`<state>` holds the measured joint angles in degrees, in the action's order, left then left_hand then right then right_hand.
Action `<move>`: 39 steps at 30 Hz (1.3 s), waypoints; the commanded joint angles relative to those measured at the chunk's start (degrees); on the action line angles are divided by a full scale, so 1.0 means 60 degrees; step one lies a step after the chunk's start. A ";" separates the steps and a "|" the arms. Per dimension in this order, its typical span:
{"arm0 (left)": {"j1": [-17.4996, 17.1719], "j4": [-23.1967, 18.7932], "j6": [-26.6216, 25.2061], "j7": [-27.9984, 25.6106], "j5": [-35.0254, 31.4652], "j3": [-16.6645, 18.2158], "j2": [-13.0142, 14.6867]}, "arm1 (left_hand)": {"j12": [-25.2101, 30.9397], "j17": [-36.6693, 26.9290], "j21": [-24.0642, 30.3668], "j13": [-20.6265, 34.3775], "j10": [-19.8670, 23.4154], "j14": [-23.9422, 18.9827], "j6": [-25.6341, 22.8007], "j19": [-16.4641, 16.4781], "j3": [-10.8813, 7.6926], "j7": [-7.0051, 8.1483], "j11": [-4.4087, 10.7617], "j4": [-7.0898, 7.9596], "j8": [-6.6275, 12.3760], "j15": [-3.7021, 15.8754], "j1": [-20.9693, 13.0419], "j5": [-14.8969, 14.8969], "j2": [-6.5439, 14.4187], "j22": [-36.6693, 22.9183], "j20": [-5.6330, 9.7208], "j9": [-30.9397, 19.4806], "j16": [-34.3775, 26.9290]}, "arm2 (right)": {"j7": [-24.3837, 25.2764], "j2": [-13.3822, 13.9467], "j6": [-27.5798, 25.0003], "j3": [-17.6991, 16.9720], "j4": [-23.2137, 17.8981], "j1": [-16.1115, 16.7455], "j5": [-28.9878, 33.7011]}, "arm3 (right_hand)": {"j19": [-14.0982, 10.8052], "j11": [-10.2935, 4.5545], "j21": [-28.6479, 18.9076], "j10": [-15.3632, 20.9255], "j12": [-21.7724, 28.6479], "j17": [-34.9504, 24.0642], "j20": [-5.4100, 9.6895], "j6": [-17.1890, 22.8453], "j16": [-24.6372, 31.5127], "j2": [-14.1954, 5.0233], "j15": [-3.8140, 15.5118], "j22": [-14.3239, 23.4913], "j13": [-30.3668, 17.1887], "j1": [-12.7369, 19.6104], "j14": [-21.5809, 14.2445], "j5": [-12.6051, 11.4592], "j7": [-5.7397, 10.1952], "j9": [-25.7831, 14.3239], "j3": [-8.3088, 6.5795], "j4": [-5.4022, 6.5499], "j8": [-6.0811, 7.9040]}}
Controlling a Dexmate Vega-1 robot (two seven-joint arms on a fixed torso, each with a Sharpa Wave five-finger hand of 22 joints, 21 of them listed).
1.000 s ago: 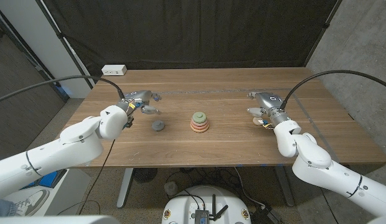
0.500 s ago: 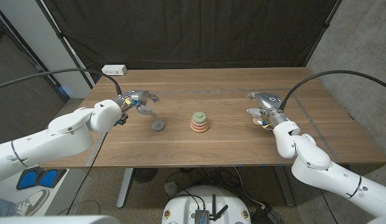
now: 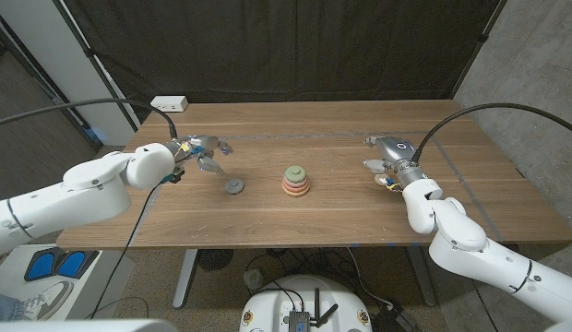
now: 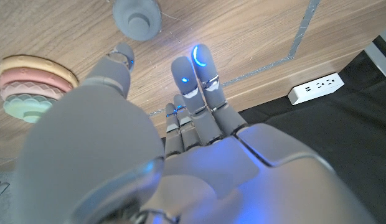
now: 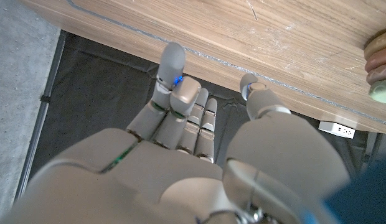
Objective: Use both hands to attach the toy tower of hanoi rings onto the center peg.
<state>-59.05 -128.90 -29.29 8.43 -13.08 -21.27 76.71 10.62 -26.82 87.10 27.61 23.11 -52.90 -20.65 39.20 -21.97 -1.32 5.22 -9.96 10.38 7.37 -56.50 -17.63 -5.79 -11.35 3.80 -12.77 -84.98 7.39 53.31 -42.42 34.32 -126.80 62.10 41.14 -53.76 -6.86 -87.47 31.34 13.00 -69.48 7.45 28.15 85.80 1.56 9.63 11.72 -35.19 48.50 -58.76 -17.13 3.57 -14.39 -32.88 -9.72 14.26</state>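
While both grasp nothing, the left robot hand [image 3: 205, 150] hovers with fingers spread near the grey round knobbed ring [image 3: 233, 186] on the brown wooden desk [image 3: 341, 217], apart from it. Right robot hand [image 3: 387, 159] is likewise released, well apart from the stacked pastel rings [image 3: 296, 181] at the desk's centre.

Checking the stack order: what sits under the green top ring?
Under the green ring lie a light pink ring, a deeper pink one, then a yellow-orange base ring on the table. The peg inside is covered by the rings.
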 commanded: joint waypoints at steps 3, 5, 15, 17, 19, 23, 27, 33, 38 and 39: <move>0.0353 0.0499 0.0437 0.0459 -0.0282 -0.0463 -0.0173 | 0.0090 0.0009 0.0090 0.0005 0.0041 -0.0020 0.0021 -0.0032 0.0054 -0.0040 -0.0003 0.0031 0.0088 0.0849 -0.0098 0.0045 -0.0015 -0.0039 0.1337 -0.0009 -0.0068 | -0.0200 -0.0106 -0.0061 0.0182 0.0094 -0.0225 0.0155 | 0.0037 -0.0015 -0.0033 0.0087 -0.0031 -0.0048 0.0821 0.0080 -0.0003 -0.0045 0.0464 0.0002 -0.0041 0.0106 -0.0008 0.0028 -0.0011 0.0013 -0.0028 0.0042 0.0060; 0.0427 0.0567 0.0479 0.0550 -0.0381 -0.0559 -0.0245 | 0.0094 0.0024 0.0096 -0.0001 0.0039 -0.0015 0.0027 -0.0034 0.0062 -0.0053 -0.0010 0.0039 0.0091 0.0849 -0.0101 0.0049 -0.0010 -0.0040 0.1338 -0.0006 -0.0061 | -0.0251 -0.0118 -0.0081 0.0215 0.0103 -0.0262 0.0187 | 0.0033 -0.0031 -0.0037 0.0086 -0.0033 -0.0019 0.0821 0.0081 -0.0037 -0.0050 0.0465 0.0004 -0.0054 0.0107 0.0022 0.0030 -0.0019 0.0013 -0.0025 0.0043 0.0057; 0.0660 0.0852 0.0673 0.0751 -0.0948 -0.0967 -0.0631 | 0.0125 0.0033 0.0132 -0.0035 0.0073 -0.0064 -0.0015 -0.0018 0.0100 -0.0037 -0.0013 0.0076 0.0128 0.0848 -0.0107 0.0066 0.0020 -0.0045 0.1334 0.0012 -0.0092 | -0.0308 -0.0162 -0.0089 0.0254 0.0133 -0.0318 0.0231 | 0.0040 -0.0012 -0.0036 0.0093 -0.0047 -0.0033 0.0821 0.0078 -0.0032 -0.0059 0.0464 -0.0004 -0.0069 0.0109 0.0014 0.0032 -0.0019 0.0014 -0.0019 0.0042 0.0049; 0.0667 0.0859 0.0660 0.0734 -0.1128 -0.1042 -0.0694 | 0.0137 0.0029 0.0145 -0.0044 0.0096 -0.0087 -0.0057 0.0002 0.0111 -0.0038 0.0002 0.0085 0.0147 0.0848 -0.0103 0.0070 0.0028 -0.0045 0.1330 0.0016 -0.0106 | -0.0312 -0.0160 -0.0087 0.0249 0.0133 -0.0316 0.0229 | 0.0041 -0.0026 -0.0036 0.0088 -0.0052 -0.0037 0.0821 0.0080 -0.0030 -0.0061 0.0464 -0.0005 -0.0070 0.0110 0.0011 0.0032 -0.0014 0.0014 -0.0018 0.0042 0.0048; 0.0660 0.0868 0.0645 0.0725 -0.1260 -0.1084 -0.0738 | 0.0149 0.0030 0.0161 -0.0059 0.0117 -0.0116 -0.0100 0.0026 0.0126 -0.0031 0.0016 0.0097 0.0167 0.0847 -0.0100 0.0076 0.0041 -0.0046 0.1330 0.0023 -0.0121 | -0.0324 -0.0150 -0.0083 0.0248 0.0133 -0.0317 0.0231 | 0.0040 -0.0020 -0.0038 0.0094 -0.0052 -0.0039 0.0821 0.0085 -0.0029 -0.0063 0.0464 -0.0004 -0.0073 0.0109 0.0010 0.0032 -0.0018 0.0015 -0.0017 0.0043 0.0048; 0.0604 0.0905 0.0649 0.0682 -0.1392 -0.1101 -0.0800 | 0.0178 0.0028 0.0176 -0.0078 0.0182 -0.0161 -0.0161 0.0047 0.0148 -0.0006 0.0058 0.0117 0.0192 0.0847 -0.0085 0.0086 0.0063 -0.0044 0.1327 0.0031 -0.0145 | -0.0312 -0.0146 -0.0064 0.0240 0.0136 -0.0310 0.0233 | 0.0040 -0.0011 -0.0039 0.0107 -0.0054 -0.0043 0.0821 0.0089 -0.0027 -0.0067 0.0464 -0.0005 -0.0075 0.0109 0.0007 0.0033 -0.0018 0.0015 -0.0015 0.0044 0.0048; 0.0590 0.0912 0.0518 0.0728 -0.1619 -0.1187 -0.0885 | 0.0188 0.0028 0.0185 -0.0091 0.0206 -0.0187 -0.0194 0.0062 0.0162 0.0002 0.0060 0.0117 0.0204 0.0847 -0.0089 0.0091 0.0067 -0.0043 0.1330 0.0037 -0.0158 | -0.0342 -0.0145 -0.0083 0.0244 0.0128 -0.0313 0.0246 | 0.0038 -0.0030 -0.0043 0.0106 -0.0064 -0.0025 0.0821 0.0095 -0.0049 -0.0069 0.0465 -0.0002 -0.0076 0.0112 0.0028 0.0034 -0.0019 0.0015 -0.0013 0.0041 0.0047; 0.0565 0.0988 0.0457 0.0705 -0.1873 -0.1311 -0.1055 | 0.0202 0.0045 0.0197 -0.0120 0.0242 -0.0217 -0.0199 0.0072 0.0181 -0.0017 0.0052 0.0116 0.0203 0.0848 -0.0111 0.0098 0.0090 -0.0039 0.1334 0.0048 -0.0163 | -0.0408 -0.0097 -0.0066 0.0231 0.0097 -0.0310 0.0241 | 0.0040 -0.0031 -0.0042 0.0109 -0.0069 -0.0051 0.0822 0.0089 -0.0026 -0.0076 0.0465 -0.0006 -0.0087 0.0115 0.0003 0.0034 -0.0022 0.0015 -0.0010 0.0041 0.0039; 0.0476 0.1076 0.0453 0.0522 -0.1964 -0.1331 -0.1218 | 0.0207 0.0052 0.0210 -0.0133 0.0258 -0.0233 -0.0231 0.0097 0.0188 -0.0008 0.0050 0.0114 0.0215 0.0848 -0.0125 0.0101 0.0102 -0.0039 0.1335 0.0052 -0.0167 | -0.0441 -0.0081 -0.0103 0.0229 0.0067 -0.0294 0.0267 | 0.0032 -0.0024 -0.0053 0.0118 -0.0075 -0.0029 0.0822 0.0096 -0.0050 -0.0085 0.0464 0.0002 -0.0092 0.0113 0.0023 0.0034 -0.0022 0.0016 -0.0007 0.0045 0.0038; 0.0454 0.1085 0.0455 0.0486 -0.1967 -0.1325 -0.1237 | 0.0211 0.0061 0.0211 -0.0135 0.0268 -0.0231 -0.0245 0.0100 0.0190 -0.0010 0.0054 0.0113 0.0220 0.0848 -0.0127 0.0101 0.0102 -0.0038 0.1335 0.0053 -0.0161 | -0.0438 -0.0094 -0.0128 0.0231 0.0065 -0.0289 0.0279 | 0.0034 -0.0035 -0.0051 0.0113 -0.0079 -0.0028 0.0822 0.0097 -0.0052 -0.0086 0.0465 0.0000 -0.0091 0.0113 0.0025 0.0034 -0.0021 0.0016 -0.0006 0.0044 0.0038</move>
<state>-55.60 -123.36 -26.16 12.54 -23.05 -28.37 71.19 11.48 -26.52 87.98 26.80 24.17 -53.75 -21.67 39.21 -21.18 -1.37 5.64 -9.17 11.32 7.57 -57.11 -17.28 -5.18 -11.34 3.79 -12.51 -85.63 5.22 52.60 -42.86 35.70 -126.09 60.31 42.51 -53.76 -7.17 -87.46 31.65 12.62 -69.60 7.46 28.36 85.79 1.26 9.63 11.61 -35.48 48.80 -58.76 -17.13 3.36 -14.11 -32.87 -9.72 14.26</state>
